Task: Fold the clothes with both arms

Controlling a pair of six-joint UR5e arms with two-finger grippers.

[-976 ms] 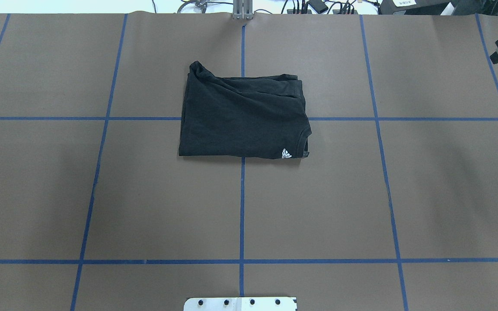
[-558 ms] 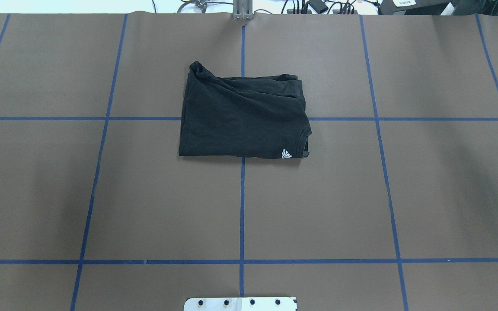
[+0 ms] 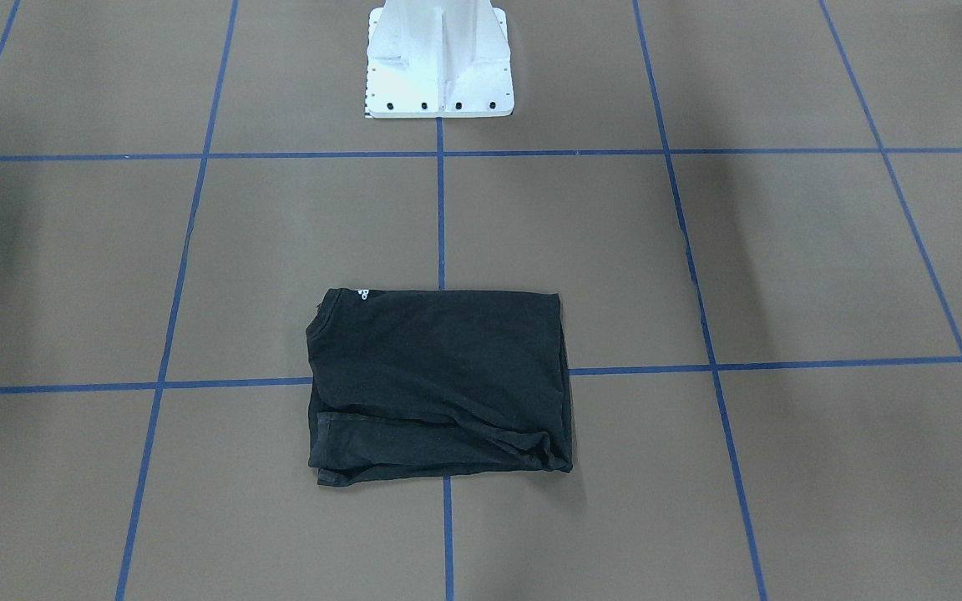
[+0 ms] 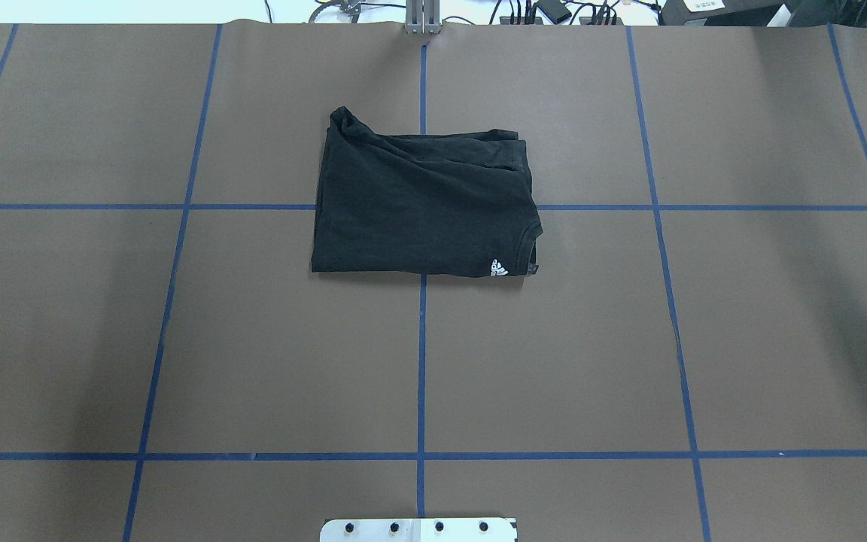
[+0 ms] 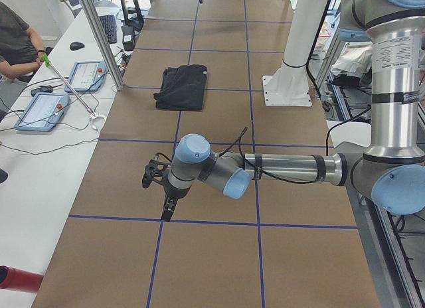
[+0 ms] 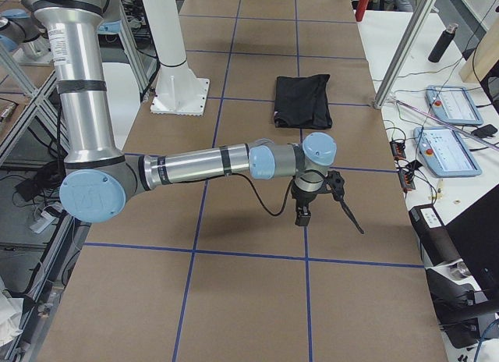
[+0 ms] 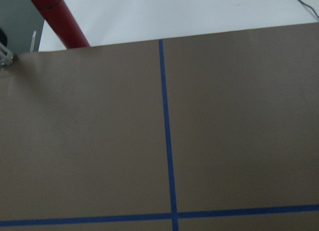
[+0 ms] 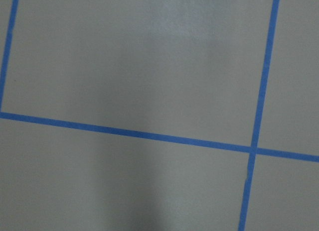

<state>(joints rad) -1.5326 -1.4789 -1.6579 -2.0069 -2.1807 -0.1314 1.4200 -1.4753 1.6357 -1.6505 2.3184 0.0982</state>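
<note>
Now the right gripper (image 6: pixel 323 212) is withdrawing beyond the overhead view, the left gripper (image 5: pixel 158 192) moving too; whether either is clenched, I cannot tell. The folded shirt (image 4: pixel 424 202) is looking finished.

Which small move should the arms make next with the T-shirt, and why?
Probably bring the left gripper toward the T-shirt: it lies folded as a rectangle, but its far left corner is bunched, and that gripper is far from it.
</note>
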